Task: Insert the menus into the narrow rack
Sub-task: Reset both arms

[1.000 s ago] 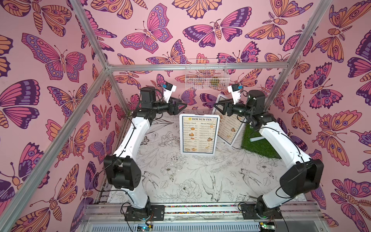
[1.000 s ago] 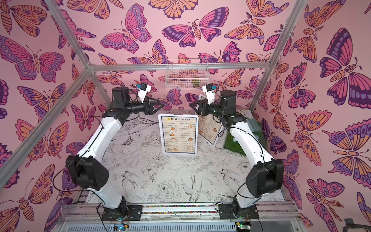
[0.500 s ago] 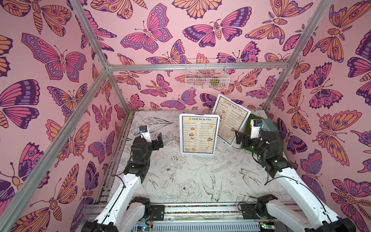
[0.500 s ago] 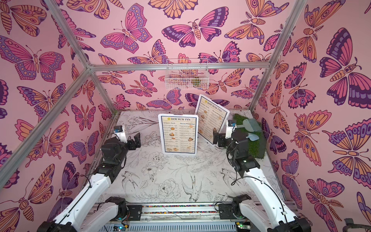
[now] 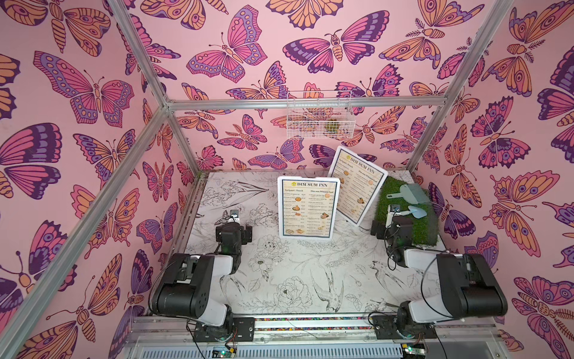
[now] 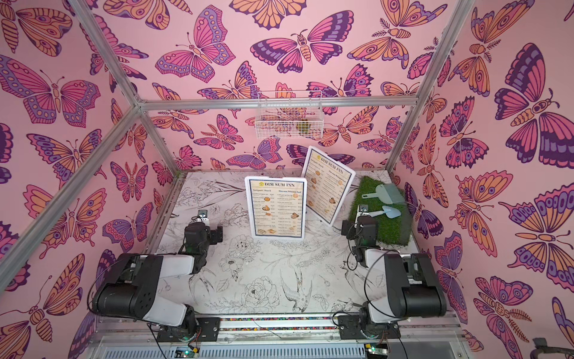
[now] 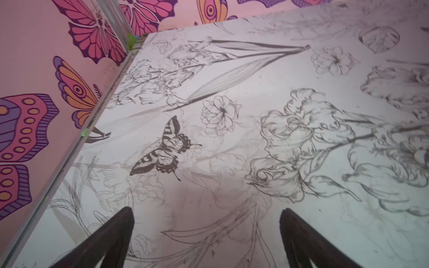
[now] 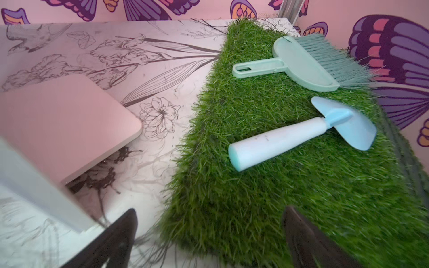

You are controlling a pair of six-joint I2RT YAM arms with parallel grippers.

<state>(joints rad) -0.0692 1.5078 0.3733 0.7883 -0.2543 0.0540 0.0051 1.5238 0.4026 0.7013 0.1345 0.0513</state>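
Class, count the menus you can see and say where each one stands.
2. The front menu stands upright mid-table. The rear menu stands tilted behind it, near the grass mat. Another could hide behind them.

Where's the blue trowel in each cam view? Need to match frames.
In a top view: blue trowel right of centre, on the grass mat, nearer the arms than the green brush.
In a top view: same spot, right of centre, on the mat.
Left wrist: not in it.
Right wrist: on the mat, beside the brush.
Shared landmark: the green brush.
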